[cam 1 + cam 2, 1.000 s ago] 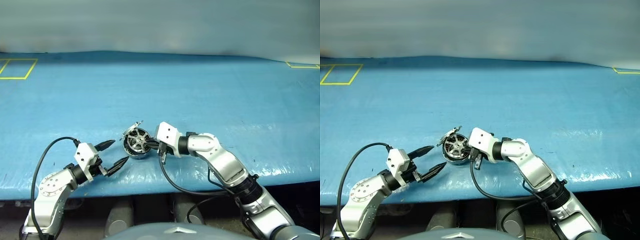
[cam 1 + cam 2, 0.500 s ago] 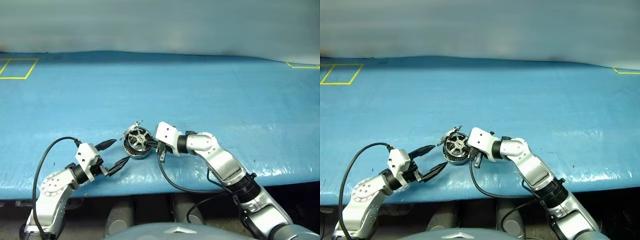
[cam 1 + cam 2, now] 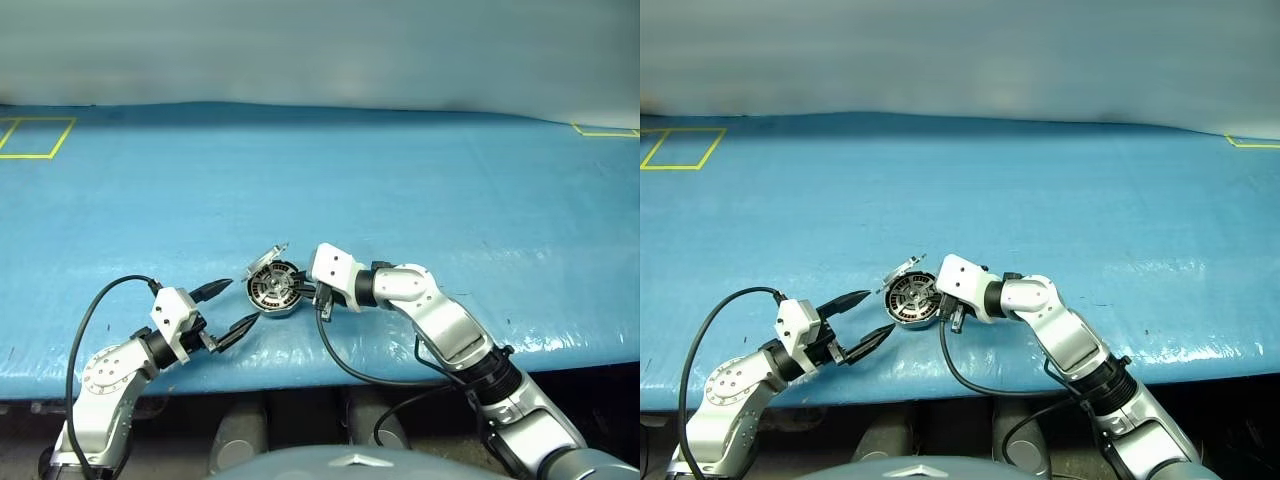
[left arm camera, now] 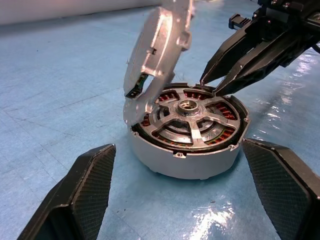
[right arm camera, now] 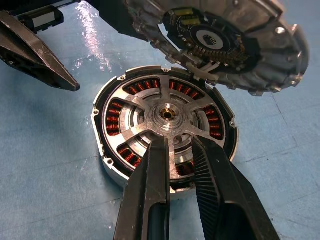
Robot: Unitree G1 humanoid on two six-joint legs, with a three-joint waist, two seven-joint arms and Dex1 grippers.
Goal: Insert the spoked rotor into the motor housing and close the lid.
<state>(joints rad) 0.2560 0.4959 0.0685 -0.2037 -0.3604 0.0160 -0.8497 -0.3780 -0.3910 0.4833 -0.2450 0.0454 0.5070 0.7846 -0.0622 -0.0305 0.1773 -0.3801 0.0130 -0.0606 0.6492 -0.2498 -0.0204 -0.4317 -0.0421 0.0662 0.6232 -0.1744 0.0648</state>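
- Where the blue tabletop (image 3: 420, 170) nears its front edge, lower centre of the head views, the motor housing (image 3: 272, 291) sits flat, its copper windings visible.
- Inside it lies the spoked rotor (image 5: 167, 120), seated level with the housing's rim.
- Hinged at the housing's far edge, the lid (image 4: 159, 47) stands raised and tilted, its dark inner face turned toward the rotor.
- From the right, the right end effector (image 5: 179, 150) reaches in, its fingers slightly parted, tips over a rotor spoke.
- At lower left, the left end effector (image 3: 228, 307) is spread wide, holding nothing, just beside the housing.
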